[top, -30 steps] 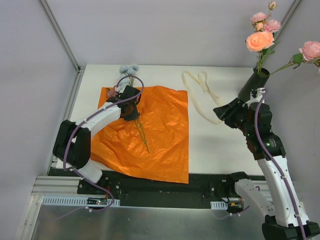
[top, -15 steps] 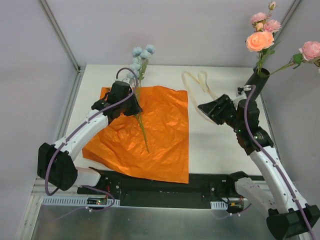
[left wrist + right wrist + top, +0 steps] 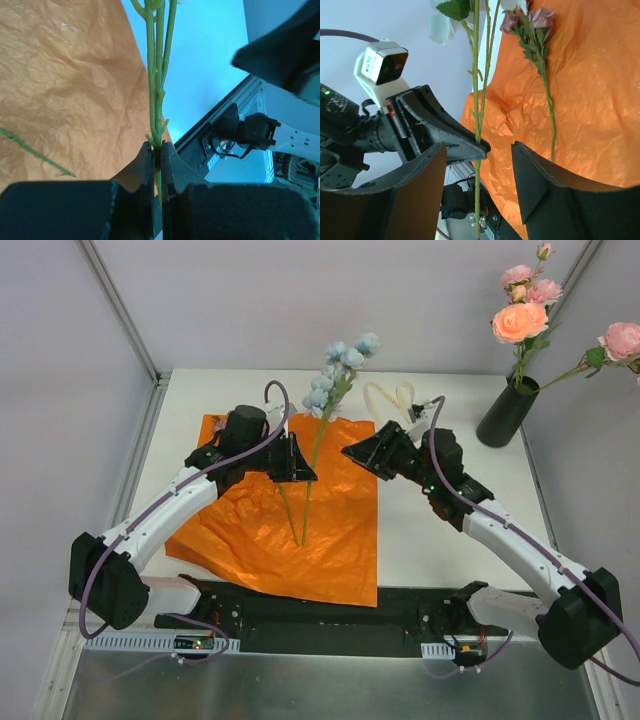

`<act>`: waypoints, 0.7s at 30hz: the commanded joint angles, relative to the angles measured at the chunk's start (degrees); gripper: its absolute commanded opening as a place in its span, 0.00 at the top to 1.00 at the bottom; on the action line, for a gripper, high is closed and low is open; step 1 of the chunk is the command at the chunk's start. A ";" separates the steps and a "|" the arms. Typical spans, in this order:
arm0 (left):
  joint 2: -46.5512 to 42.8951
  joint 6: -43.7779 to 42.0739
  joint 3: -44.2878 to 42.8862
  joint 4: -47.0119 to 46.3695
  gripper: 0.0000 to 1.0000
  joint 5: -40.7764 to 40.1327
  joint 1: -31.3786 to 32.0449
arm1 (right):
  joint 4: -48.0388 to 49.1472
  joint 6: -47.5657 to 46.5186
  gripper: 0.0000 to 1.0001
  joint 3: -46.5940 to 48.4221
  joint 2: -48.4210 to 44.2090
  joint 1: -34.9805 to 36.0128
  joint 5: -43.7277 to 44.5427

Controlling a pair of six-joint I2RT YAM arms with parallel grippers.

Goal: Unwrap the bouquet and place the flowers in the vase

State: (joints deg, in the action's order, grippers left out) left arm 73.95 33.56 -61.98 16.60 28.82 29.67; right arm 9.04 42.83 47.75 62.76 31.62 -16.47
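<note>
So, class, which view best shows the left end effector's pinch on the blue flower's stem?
Left wrist: the left end effector clamps the stem large and centred. Top external shows the whole pale blue flower, the pinch tiny. Right wrist shows it side-on.

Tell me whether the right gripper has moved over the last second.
Yes. The right gripper swung left, away from the tall dark cylindrical vase, and now sits over the right edge of the crinkly orange paper sheet.
</note>
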 commanded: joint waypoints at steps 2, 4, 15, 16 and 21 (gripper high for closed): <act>-2.50 0.10 -0.87 -3.59 1.00 7.47 0.65 | 6.08 1.21 0.39 5.25 4.82 3.53 1.53; -2.76 -0.25 -0.52 -3.68 1.00 8.18 0.65 | 6.17 0.59 0.39 6.39 6.23 4.41 2.14; -4.43 -1.48 1.94 -5.97 1.00 12.05 0.83 | 5.46 -0.11 0.42 11.40 13.78 7.14 5.66; -4.61 -1.66 2.29 -6.05 1.00 12.14 0.83 | 5.46 -0.37 0.43 11.66 14.31 7.14 5.83; -6.01 -2.88 3.62 -7.02 1.00 13.80 0.83 | 7.04 -1.26 0.50 11.40 14.67 7.93 9.87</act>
State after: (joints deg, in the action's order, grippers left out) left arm 70.81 33.23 -59.11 13.21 39.18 30.04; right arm 11.62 42.76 56.93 77.80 38.83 -10.68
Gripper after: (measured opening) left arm 0.046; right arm 0.535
